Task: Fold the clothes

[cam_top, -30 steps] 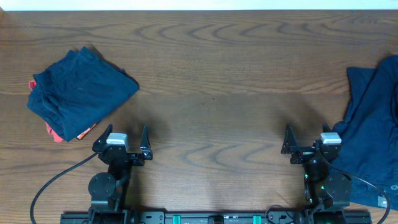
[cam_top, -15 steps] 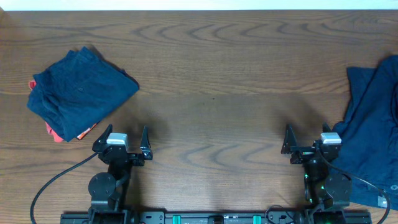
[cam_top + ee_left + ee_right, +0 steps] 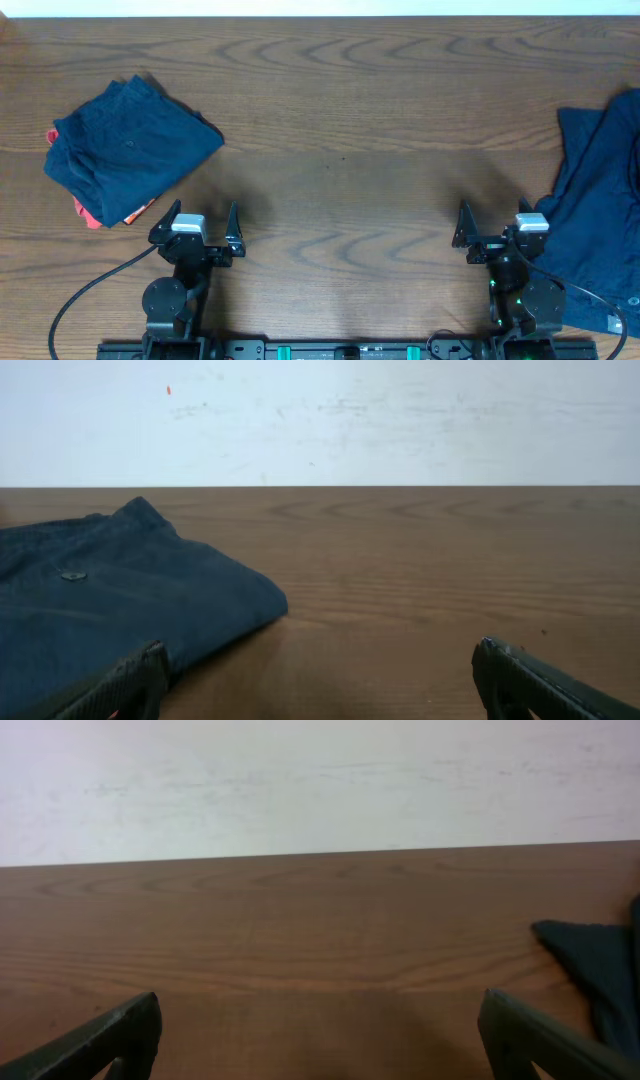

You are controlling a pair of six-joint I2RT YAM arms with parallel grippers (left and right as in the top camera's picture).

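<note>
At the near edge of the bench both arms are held up clear of the top. The left pincer has its fingers spread wide with nothing between them. The right pincer is also spread wide and holds nothing.

Just past the left pincer and off to its left lies a dark blue bundle. It is compact with doubled-over edges, and in the left wrist view a small button shows on its top. It rests on a red garment, which shows only as a sliver under the bundle's near edge.

On the other side, a loose dark blue garment lies spread and creased just beside the right arm. It runs from the near edge toward the far side and off the right side of the overhead view. Only one tip of it shows in the right wrist view. The middle of the bench is bare wood as far as the pale wall.

The left bundle looks finished, so I judge the work to be between pieces, with the loose garment next. The right pincer would have to reach out to its right, pinch an edge and draw the cloth to the middle. The left could then take another edge so the two can lay it flat before any fold.
</note>
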